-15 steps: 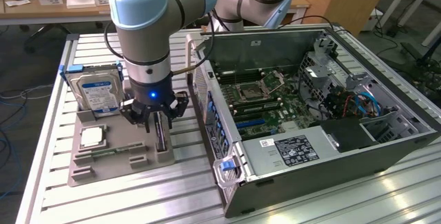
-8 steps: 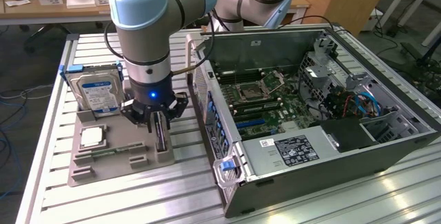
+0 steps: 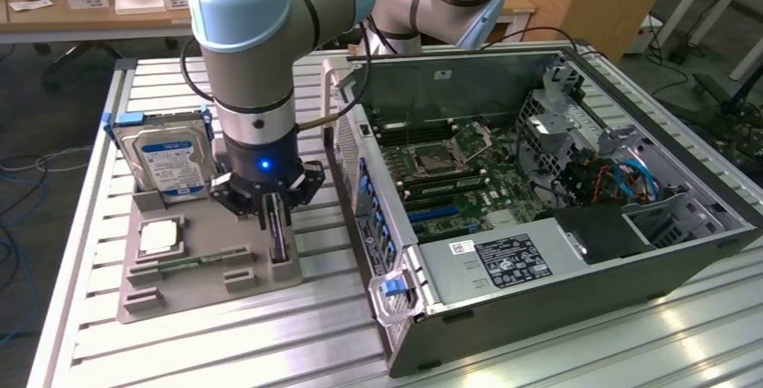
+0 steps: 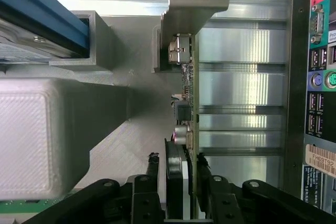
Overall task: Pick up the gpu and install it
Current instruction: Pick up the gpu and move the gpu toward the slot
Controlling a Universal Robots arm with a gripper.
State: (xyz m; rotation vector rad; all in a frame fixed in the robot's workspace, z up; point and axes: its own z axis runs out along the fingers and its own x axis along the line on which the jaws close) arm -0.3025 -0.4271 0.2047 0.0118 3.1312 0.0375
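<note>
On the wrist view I lose the near end of the gpu point(image 4: 185, 124) past the picture's edge, and the hard drive point(image 4: 23, 39) is cropped too. In the exterior view the gripper point(image 3: 277, 220) covers the card's upper edge.

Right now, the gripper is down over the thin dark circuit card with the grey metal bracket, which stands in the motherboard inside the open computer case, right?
No. The thin dark circuit card stands edge-on in the grey holder tray outside the open computer case, not inside it; the exterior view shows this. The gripper is down over it.
</note>
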